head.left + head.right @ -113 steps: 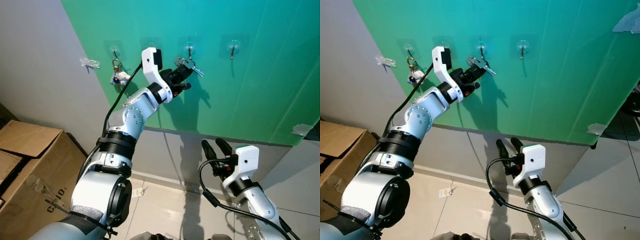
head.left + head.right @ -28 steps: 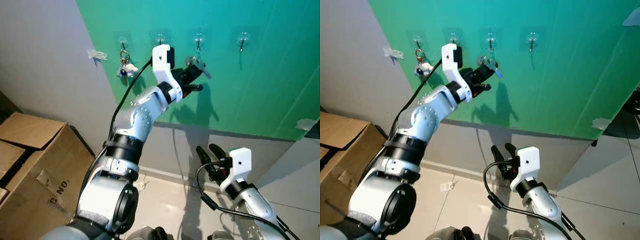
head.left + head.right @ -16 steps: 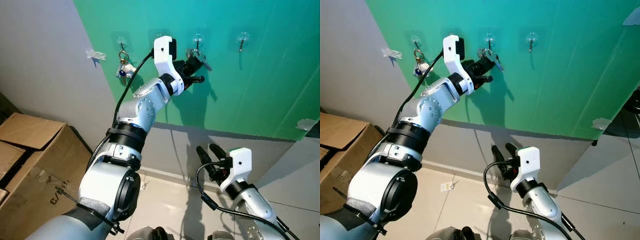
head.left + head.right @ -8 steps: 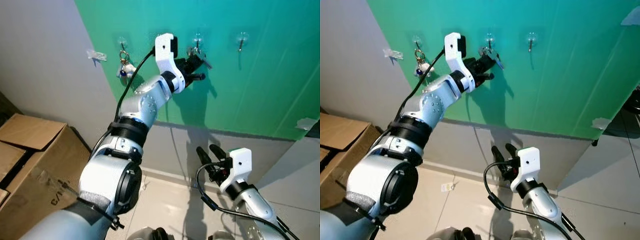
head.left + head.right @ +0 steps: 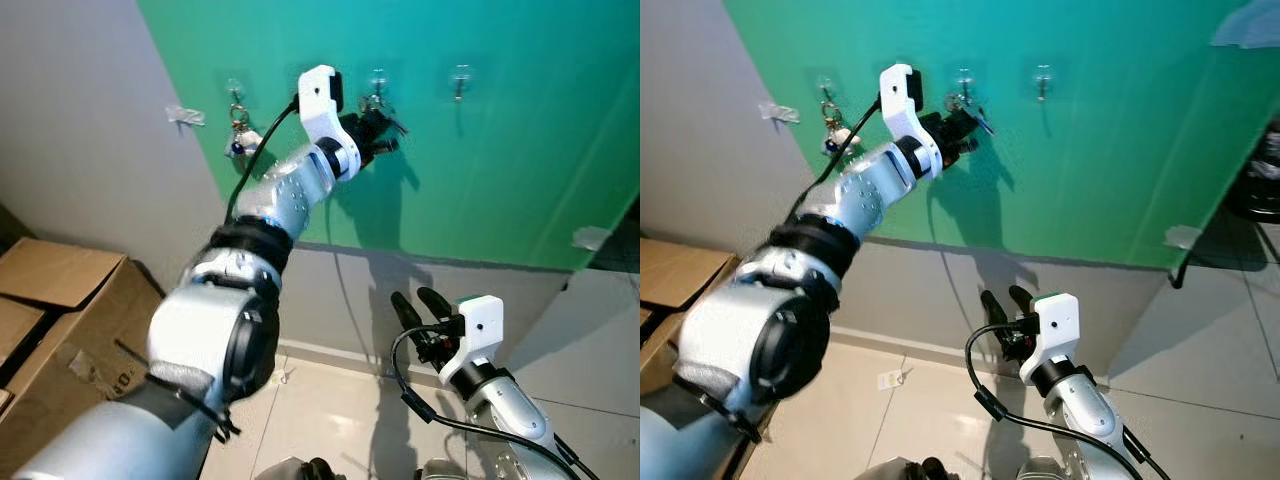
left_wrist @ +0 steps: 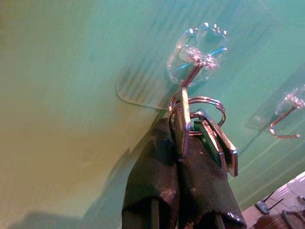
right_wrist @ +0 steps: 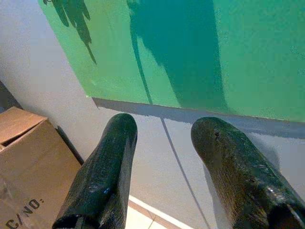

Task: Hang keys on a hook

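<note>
A bunch of metal keys [image 6: 209, 136] on a ring [image 6: 199, 106] is pinched in my left gripper [image 6: 177, 143], which is shut on it. The arm reaches up to the green wall, holding the keys [image 5: 379, 104] right at the third hook [image 5: 378, 80] from the left. In the left wrist view the ring sits against the metal hook [image 6: 193, 75] under its clear pad; I cannot tell whether the ring is over it. My right gripper [image 5: 418, 300] is held out towards the wall below the green board, open and empty.
Another key bunch with a white and blue charm [image 5: 238, 135] hangs on the leftmost hook. A free hook [image 5: 461, 78] is to the right. A cardboard box [image 5: 50, 320] stands on the left floor. A scrap of tape [image 5: 185, 117] sticks to the grey wall.
The left gripper has kept the keys up at the third hook and holds them against it. The camera has shifted slightly. The right arm has moved a little.
</note>
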Controlling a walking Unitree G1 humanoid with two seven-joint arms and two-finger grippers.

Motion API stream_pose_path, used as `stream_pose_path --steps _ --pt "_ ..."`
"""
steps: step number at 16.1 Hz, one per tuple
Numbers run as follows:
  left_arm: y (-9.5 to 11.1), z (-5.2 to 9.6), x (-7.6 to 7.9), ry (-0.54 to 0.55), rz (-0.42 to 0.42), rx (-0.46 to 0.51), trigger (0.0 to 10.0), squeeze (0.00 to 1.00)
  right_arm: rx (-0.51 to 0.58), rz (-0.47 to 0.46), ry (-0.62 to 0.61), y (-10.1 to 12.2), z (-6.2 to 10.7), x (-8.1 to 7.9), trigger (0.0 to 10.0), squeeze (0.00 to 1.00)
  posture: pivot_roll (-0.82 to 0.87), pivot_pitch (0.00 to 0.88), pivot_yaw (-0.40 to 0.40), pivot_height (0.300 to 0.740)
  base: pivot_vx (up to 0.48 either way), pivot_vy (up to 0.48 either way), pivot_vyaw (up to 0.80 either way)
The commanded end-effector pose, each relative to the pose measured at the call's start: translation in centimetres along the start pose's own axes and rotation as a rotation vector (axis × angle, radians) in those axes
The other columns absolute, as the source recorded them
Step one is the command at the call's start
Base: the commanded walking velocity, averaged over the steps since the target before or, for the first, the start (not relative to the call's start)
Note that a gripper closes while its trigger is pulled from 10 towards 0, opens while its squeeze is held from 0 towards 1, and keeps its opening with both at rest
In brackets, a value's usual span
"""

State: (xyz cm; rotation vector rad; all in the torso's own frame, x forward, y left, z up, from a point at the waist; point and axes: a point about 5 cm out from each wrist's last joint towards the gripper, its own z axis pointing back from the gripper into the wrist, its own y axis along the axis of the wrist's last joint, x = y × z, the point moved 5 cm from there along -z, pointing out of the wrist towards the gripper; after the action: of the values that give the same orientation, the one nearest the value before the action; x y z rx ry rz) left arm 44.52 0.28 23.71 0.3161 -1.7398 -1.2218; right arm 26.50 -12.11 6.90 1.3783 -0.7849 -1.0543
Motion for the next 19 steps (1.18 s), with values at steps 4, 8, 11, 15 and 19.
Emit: stream_pose_path --steps 4,8,11,15,19 --pt "-0.5 1.1 -3.8 0.190 0.090 -0.053 10.0 0.00 -0.012 -0.021 0.007 -0.1 0.4 -0.3 10.0 0.00 -0.30 0.045 0.185 0.740 0.000 0.000 0.00" --pt "-3.0 2.0 -5.7 0.285 0.035 -0.146 10.0 0.00 -0.019 -0.024 0.009 -0.3 0.5 -0.2 10.0 0.00 -0.30 0.051 0.184 0.740 0.000 0.000 0.00" --pt "-2.8 2.1 -6.0 0.285 -0.031 -0.132 10.0 0.00 -0.022 -0.024 0.009 -0.4 0.6 -0.1 10.0 0.00 -0.29 0.056 0.181 0.740 0.000 0.000 0.00" --pt "0.6 1.5 -3.6 0.147 -0.261 0.074 10.0 0.00 -0.023 -0.021 0.007 -0.3 0.7 -0.1 10.0 0.00 -0.29 0.060 0.180 0.740 0.000 0.000 0.00" --pt "0.0 3.6 -3.5 0.090 -0.580 0.200 10.0 0.00 0.005 -0.008 -0.061 0.3 0.6 0.6 10.0 0.00 -0.28 0.062 0.182 0.740 0.000 0.000 0.00"
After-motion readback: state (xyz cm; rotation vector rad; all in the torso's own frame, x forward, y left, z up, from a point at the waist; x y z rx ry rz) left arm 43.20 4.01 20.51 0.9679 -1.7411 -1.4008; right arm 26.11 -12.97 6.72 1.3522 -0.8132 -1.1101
